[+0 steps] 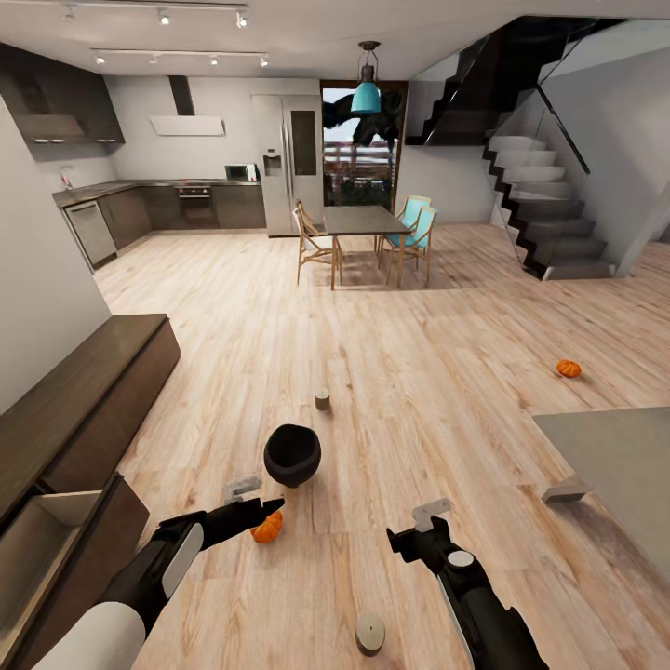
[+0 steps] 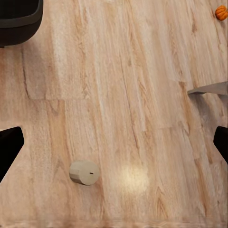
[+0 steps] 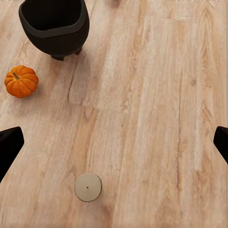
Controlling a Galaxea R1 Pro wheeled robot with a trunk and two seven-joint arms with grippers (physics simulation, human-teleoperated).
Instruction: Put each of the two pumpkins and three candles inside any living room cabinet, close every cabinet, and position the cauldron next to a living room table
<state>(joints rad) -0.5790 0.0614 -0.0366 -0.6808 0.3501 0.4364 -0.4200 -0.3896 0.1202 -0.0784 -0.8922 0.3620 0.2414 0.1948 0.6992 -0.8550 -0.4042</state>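
On floor ahead: near pumpkin (image 1: pixel 267 529) lying beside cauldron (image 1: pixel 291 454), left tool (image 1: pixel 249 499) hovering over it, right tool (image 1: pixel 430 518) over bare floor, both gaping empty. Risking nudging pumpkin rolling away; cabinet (image 1: pixel 74 437) drawer standing open.

The near pumpkin (image 1: pixel 267 529) is half hidden behind the left gripper (image 1: pixel 249 500) in the head view. At 9 o'clock the cabinet (image 1: pixel 84 409) runs off the frame edge, open drawer (image 1: pixel 42 544) included. In the left wrist view, the cauldron (image 2: pixel 18 20) gets cropped at 11 o'clock, and the far pumpkin (image 2: pixel 221 12) is clipped at 1 o'clock.
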